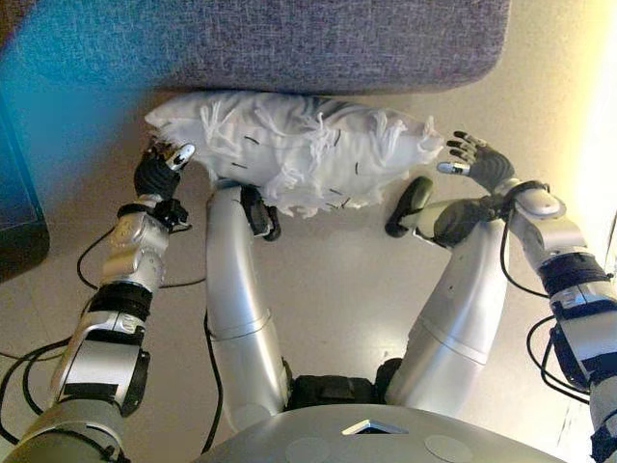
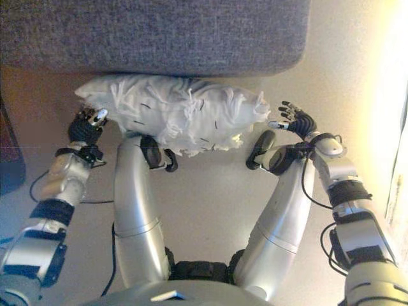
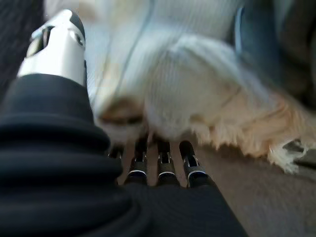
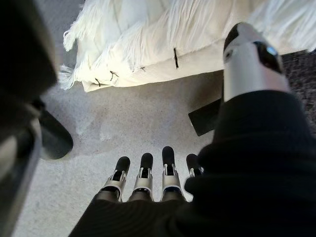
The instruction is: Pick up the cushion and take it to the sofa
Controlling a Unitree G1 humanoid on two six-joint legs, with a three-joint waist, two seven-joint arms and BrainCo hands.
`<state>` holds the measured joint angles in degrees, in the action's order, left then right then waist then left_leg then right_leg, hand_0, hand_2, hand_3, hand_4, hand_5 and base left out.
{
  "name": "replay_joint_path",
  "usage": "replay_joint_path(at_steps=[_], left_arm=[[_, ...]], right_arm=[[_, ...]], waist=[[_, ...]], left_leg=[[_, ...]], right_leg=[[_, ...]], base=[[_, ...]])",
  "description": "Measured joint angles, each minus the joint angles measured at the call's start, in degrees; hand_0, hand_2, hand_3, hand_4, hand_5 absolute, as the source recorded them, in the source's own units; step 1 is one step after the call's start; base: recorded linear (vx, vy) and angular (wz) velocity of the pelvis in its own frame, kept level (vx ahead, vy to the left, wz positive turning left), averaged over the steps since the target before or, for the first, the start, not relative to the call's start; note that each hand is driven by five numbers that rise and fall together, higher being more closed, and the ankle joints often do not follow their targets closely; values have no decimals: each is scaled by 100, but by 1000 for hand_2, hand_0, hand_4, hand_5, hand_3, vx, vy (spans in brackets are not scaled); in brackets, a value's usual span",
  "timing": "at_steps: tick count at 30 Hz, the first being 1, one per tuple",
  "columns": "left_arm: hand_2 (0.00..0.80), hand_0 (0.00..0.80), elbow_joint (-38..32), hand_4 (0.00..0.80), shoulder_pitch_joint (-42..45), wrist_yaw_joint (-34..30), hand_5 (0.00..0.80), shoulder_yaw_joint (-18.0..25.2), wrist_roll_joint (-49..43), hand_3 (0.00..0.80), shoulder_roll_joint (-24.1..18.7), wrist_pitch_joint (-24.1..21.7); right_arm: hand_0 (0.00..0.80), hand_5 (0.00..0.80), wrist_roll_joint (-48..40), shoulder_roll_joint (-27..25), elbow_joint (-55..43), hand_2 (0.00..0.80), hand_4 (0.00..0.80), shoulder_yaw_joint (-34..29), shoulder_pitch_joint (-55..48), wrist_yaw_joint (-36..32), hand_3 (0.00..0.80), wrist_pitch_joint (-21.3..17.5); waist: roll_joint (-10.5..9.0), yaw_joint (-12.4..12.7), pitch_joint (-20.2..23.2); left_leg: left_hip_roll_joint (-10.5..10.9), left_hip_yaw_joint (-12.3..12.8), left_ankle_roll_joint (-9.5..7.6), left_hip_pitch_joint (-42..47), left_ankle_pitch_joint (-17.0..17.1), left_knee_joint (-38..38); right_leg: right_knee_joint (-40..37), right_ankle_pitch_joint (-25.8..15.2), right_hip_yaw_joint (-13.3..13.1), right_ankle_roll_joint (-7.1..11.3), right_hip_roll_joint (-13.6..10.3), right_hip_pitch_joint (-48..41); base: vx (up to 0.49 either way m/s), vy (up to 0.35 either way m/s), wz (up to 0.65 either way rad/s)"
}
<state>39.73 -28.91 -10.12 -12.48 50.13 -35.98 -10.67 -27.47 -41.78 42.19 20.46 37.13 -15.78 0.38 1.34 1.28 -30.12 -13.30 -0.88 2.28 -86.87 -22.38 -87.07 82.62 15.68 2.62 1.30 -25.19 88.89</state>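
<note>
A white fringed cushion (image 1: 299,154) lies on the pale floor right against the front of the grey sofa (image 1: 318,39). My left hand (image 1: 159,172) is at the cushion's left end; in the left wrist view its straight fingers (image 3: 163,163) reach under the cushion's (image 3: 197,84) edge and the thumb stands against its side. My right hand (image 1: 479,159) is open with spread fingers just off the cushion's right end, a short gap away. In the right wrist view its fingers (image 4: 143,177) point at the floor below the cushion's corner (image 4: 163,39).
A dark flat object (image 1: 19,222) stands at the far left edge. A dark sofa foot (image 4: 207,116) shows under the sofa by my right hand. Bare floor (image 1: 337,280) lies in front of the cushion.
</note>
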Motion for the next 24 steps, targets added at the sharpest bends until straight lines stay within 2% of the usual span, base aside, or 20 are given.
replay_joint_path(at_steps=[4, 7, 14, 24], left_arm=[[0, 0, 19, 0, -185, -168, 0, -256, -220, 0, -180, 163], [0, 0, 85, 0, -346, -144, 0, -452, -457, 0, -297, 221], [0, 0, 256, 0, -747, 483, 0, -878, -888, 0, -351, 250], [0, 0, 259, 0, -881, 893, 0, -957, -895, 0, -311, 257]], right_arm=[[0, 0, 235, 3, -41, 0, 0, 517, 321, -114, 0, 2], [0, 0, 260, 9, -119, 0, 0, 650, 425, -82, 0, 21], [0, 0, 297, 53, -273, 0, 0, 975, 840, 188, 0, 297], [0, 0, 319, 388, -635, 0, 0, 1220, 1057, 448, 0, 812]], waist=[[0, -43, 0], [2, -41, -1], [5, -45, -3], [5, -54, -3]], left_leg=[[-93, 100, -22, -7, -22, -29], [-116, 115, -12, -23, -47, -62], [-132, 129, -12, -22, -47, -81], [-145, 222, -10, -22, -49, -72]], right_leg=[[39, 1, -76, 2, -9, 90], [86, 4, -100, -1, -10, 144], [129, 14, -125, -15, -9, 168], [159, 16, -218, -18, 4, 296]], base=[[0, 39, -2], [-4, 19, -3], [0, 0, 0], [-1, 16, 0]])
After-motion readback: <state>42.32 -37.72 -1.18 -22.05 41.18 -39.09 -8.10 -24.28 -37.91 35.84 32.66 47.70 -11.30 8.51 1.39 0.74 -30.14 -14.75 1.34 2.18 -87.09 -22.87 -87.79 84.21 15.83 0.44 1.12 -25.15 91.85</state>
